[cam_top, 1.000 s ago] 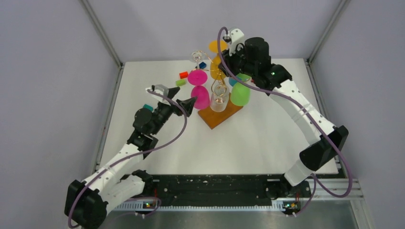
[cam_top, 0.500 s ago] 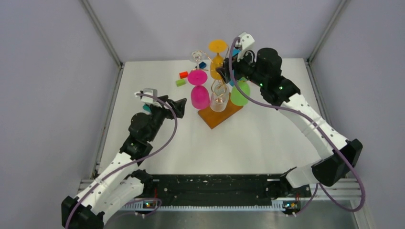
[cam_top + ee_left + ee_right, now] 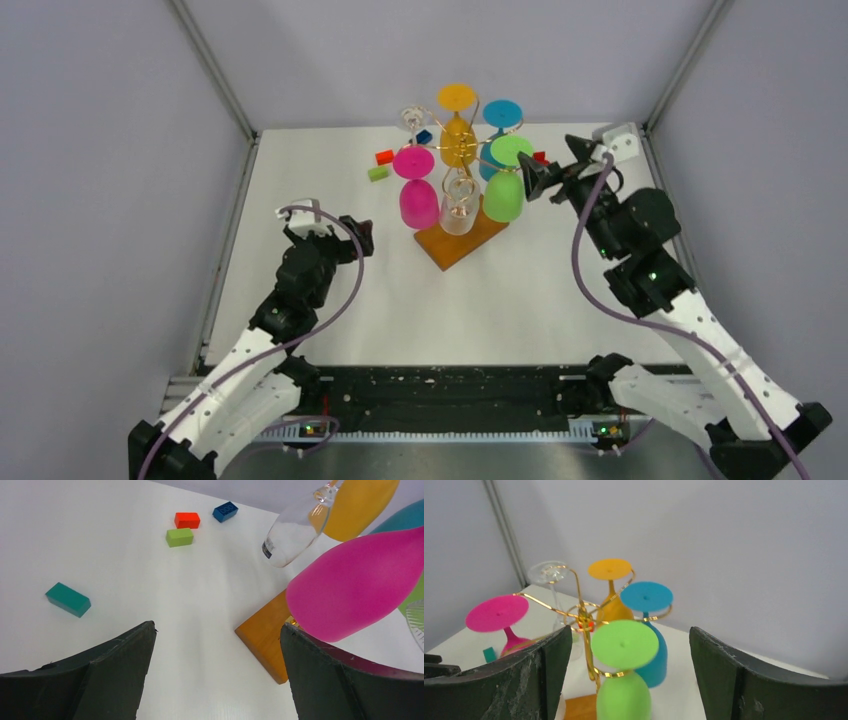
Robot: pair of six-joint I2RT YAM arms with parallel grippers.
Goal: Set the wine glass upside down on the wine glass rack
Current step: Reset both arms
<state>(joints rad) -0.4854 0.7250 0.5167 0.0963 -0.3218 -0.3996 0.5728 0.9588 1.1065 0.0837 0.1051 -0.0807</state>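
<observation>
L gripper [image 3: 217,625] & R gripper [image 3: 630,628] both wide open. Clear glass [image 3: 290,535] hanging on rack [image 3: 458,242] has small dark sticker, txt unreadable.

The right claw [image 3: 548,168] is opening wide, clear of the blue glass [image 3: 503,112], which is now hanging foot-up on the rack [image 3: 440,245]. The right arm is pulling back from the rack, swinging out to the right side of the surface. The left claw [image 3: 352,232] is drawing back from the pink glass [image 3: 418,203] towards its own base.
</observation>
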